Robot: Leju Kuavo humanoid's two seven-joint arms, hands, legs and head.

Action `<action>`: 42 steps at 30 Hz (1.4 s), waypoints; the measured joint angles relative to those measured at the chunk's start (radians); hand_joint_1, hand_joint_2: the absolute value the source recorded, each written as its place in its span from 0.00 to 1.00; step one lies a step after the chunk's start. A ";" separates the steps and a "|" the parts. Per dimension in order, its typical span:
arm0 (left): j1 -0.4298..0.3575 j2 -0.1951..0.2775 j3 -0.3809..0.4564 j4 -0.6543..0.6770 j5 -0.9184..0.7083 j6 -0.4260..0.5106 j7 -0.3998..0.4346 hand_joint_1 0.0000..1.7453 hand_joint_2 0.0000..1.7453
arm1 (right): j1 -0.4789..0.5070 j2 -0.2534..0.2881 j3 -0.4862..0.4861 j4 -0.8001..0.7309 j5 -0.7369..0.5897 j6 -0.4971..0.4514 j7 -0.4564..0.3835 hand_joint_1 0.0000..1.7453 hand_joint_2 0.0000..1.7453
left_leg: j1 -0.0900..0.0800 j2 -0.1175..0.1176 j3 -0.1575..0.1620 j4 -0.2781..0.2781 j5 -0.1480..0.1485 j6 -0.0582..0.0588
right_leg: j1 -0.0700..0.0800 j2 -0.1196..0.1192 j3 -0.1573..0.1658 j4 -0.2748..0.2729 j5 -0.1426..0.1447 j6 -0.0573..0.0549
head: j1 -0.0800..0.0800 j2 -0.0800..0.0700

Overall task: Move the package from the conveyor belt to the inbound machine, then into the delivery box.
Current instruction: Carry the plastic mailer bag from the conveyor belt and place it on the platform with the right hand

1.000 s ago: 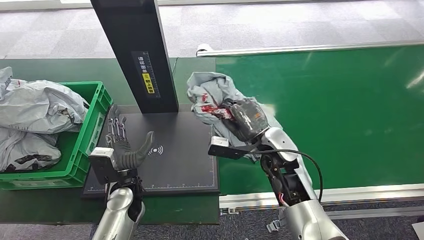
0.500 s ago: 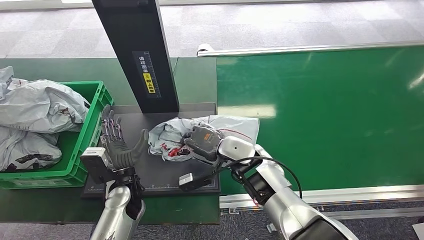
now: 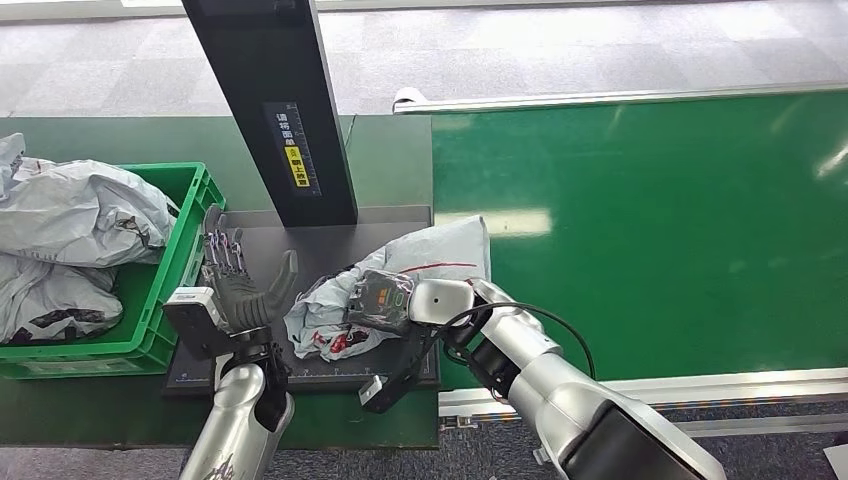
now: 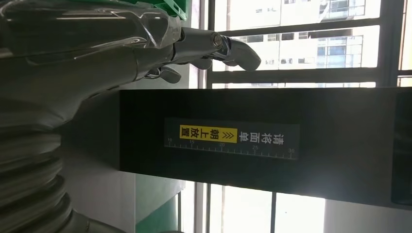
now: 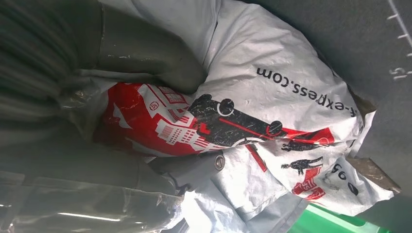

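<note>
Grey plastic wraps the package (image 3: 340,305), which lies on the black scanner plate (image 3: 330,255) of the inbound machine, beside the green conveyor belt (image 3: 650,220). The right hand (image 3: 385,298) grips it from above, thumb (image 5: 150,58) pressed into the bag. The left hand (image 3: 235,280) hovers just beside it, fingers spread wide and holding nothing. A green crate (image 3: 150,300) nearby holds more bags.

One package (image 3: 400,285) on one black scanner plate (image 3: 300,370), two grey bags (image 3: 75,215) heaped in one green crate (image 3: 170,290), one black post (image 3: 275,110) with one yellow label (image 3: 293,160), one green belt (image 3: 660,230), two hands, left (image 3: 238,288), right (image 3: 385,300)
</note>
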 joint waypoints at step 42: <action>0.015 -0.003 -0.022 -0.030 -0.042 -0.003 -0.005 0.00 1.00 | 0.160 -0.031 -0.264 -0.128 -0.537 -0.265 -0.018 0.00 1.00 | 0.000 0.000 0.000 0.000 0.000 0.000 | 0.000 0.000 0.000 0.000 0.000 0.000 | 0.000 0.000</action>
